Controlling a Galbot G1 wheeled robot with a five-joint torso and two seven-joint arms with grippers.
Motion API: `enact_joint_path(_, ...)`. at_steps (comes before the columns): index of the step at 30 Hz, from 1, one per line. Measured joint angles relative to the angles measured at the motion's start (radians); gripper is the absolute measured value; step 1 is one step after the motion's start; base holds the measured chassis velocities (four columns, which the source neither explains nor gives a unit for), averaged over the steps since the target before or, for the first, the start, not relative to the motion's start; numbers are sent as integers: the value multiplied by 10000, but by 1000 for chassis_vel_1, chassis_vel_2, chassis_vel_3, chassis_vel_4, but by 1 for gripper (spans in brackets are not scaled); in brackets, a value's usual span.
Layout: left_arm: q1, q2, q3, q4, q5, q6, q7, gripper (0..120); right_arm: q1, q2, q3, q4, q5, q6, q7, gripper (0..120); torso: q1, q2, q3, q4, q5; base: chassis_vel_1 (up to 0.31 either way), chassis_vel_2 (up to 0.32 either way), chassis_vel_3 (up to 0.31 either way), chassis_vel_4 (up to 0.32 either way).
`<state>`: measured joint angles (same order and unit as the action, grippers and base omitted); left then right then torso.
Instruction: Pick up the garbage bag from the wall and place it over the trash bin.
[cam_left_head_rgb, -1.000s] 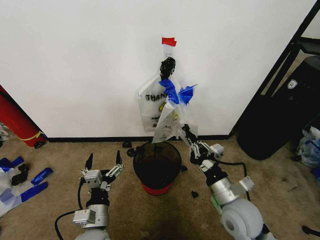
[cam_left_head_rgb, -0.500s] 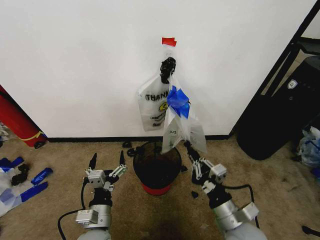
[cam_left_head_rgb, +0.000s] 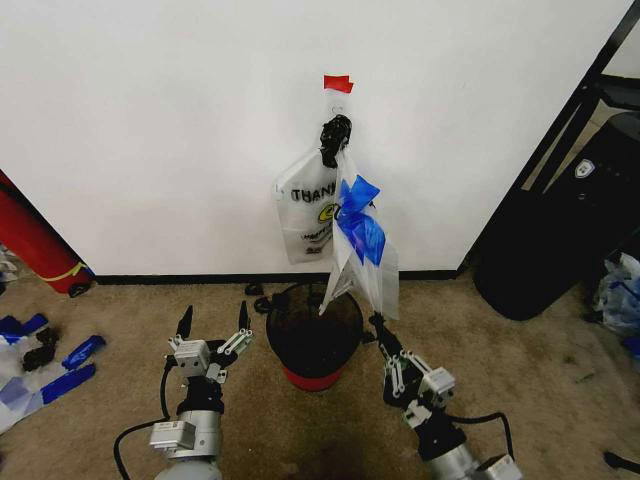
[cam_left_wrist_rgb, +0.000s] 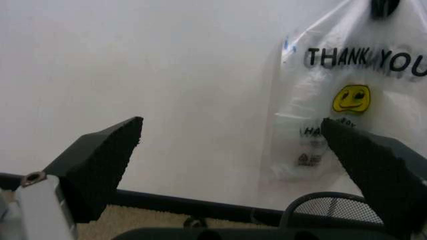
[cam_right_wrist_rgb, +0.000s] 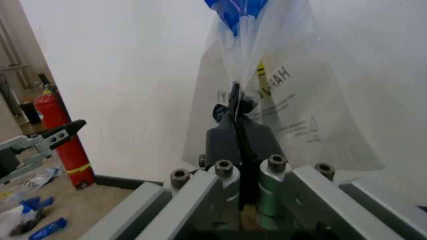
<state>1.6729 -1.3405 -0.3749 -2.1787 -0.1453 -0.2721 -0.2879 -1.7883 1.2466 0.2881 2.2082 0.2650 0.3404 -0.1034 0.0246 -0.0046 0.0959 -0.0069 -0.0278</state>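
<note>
Thin plastic catches our eye in the head view: two bags hang at the wall (cam_left_head_rgb: 150, 130), the garbage bag (cam_left_head_rgb: 360, 245) with blue patches in front, above the trash bin (cam_left_head_rgb: 313, 328). Our right hand (cam_left_head_rgb: 378, 325) pinches its lower edge; our left hand (cam_left_head_rgb: 213, 322) waits spread beside the bin. From the left wrist we read the other bag (cam_left_wrist_rgb: 347, 105), its smiley clear. From the right wrist, pressed fingers (cam_right_wrist_rgb: 235, 125) grip plastic, the bag's top cut off.
</note>
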Motion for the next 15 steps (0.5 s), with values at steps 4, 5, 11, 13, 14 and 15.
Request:
enact_joint_path(4,42,6,8,-86,9,17,-19,100,166,-21,-106,-7,39,-72,73,0,0,0,0,0,0,0,0,0,0)
enact_joint_path(5,42,6,8,-86,9,17,-19,100,166,-21,-106,-7,39,-72,73,0,0,0,0,0,0,0,0,0,0)
enact_joint_path(11,-35,199,185,-195,-6,166,-36,100,1283,-19,-336,48,478,-731,440,0,0,0,1,-1,0,0,0,0,0)
enact_joint_path(13,-187,453,375,-288,-68,355,-43,100,2434,-43,-362,54,1147,-1382,655,0,0,0,1,5,1,0,0,0,0)
enact_joint_path(14,-305,548,446,-291,-112,431,-43,100,2648,-57,-331,23,1319,-1516,682,0,1,-1,2,3,0,0,0,0,0)
enact_joint_path(15,-305,548,446,-291,-112,431,-43,100,2648,-57,-331,23,1319,-1516,682,0,1,-1,2,3,0,0,0,0,0)
